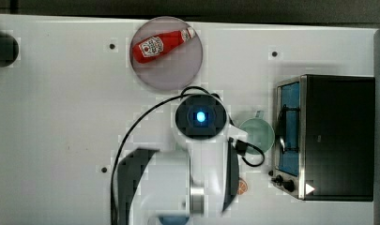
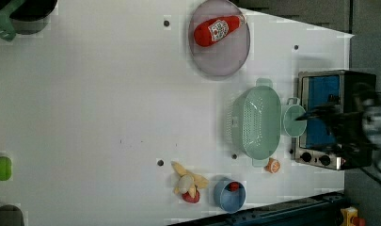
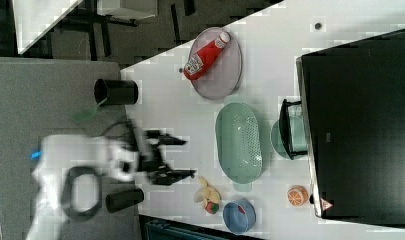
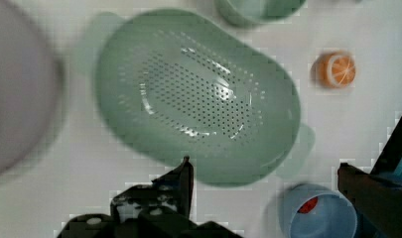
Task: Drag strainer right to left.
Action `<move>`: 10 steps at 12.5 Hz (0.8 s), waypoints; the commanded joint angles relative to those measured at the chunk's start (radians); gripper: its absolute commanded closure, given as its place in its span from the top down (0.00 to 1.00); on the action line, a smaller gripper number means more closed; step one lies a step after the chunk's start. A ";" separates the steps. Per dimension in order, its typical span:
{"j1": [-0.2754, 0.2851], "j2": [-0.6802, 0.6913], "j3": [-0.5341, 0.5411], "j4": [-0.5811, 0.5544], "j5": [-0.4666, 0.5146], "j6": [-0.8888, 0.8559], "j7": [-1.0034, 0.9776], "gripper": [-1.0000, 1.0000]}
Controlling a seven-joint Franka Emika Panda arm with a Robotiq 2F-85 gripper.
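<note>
The jaws point(image 4: 263, 183) stand spread wide and hold nothing: in the wrist view one dark finger point(image 4: 181, 186) and the other point(image 4: 372, 191) sit well apart with bare desk and a blue bowl between them. In the right view the jaws point(image 3: 182, 157) hang above the desk point(image 3: 165, 115), open toward the strainer and apart from it.

The strainer point(image 4: 196, 96) lies just beyond the fingertips in the wrist view, its near rim close to one finger, not touched. In the left view the strainer point(image 2: 256, 122) sits on the desk point(image 2: 94, 94) toward the left view's right, just beside the cup point(image 2: 294, 120), which stands between it and the oven point(image 2: 329, 117). In the right view the strainer point(image 3: 238, 142) lies below the plate point(image 3: 217, 75) and just left of the cup point(image 3: 280, 140).

It is a pale green oval, upright and empty, with a dotted bottom and a small tab at each end; it is larger than the cup.

A ketchup bottle point(image 2: 216, 29) lies on its side on the greyish-pink plate point(image 2: 221, 61), near the strainer's upper end in the left view. An orange slice point(image 2: 273, 165) rests near its lower tab. A blue bowl point(image 2: 229, 195) with a small red thing in it and a peeled banana point(image 2: 188, 183) lie lower still, near the desk's edge. In the top view the arm point(image 1: 197, 154) covers the strainer; the cup point(image 1: 257, 135) shows beside it.
</note>
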 commanded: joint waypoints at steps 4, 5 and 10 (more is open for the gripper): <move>0.000 0.188 -0.011 -0.060 0.012 0.303 0.252 1.00; 0.001 0.231 -0.010 -0.068 0.012 0.366 0.296 1.00; 0.016 0.408 -0.008 -0.112 0.012 0.639 0.380 1.00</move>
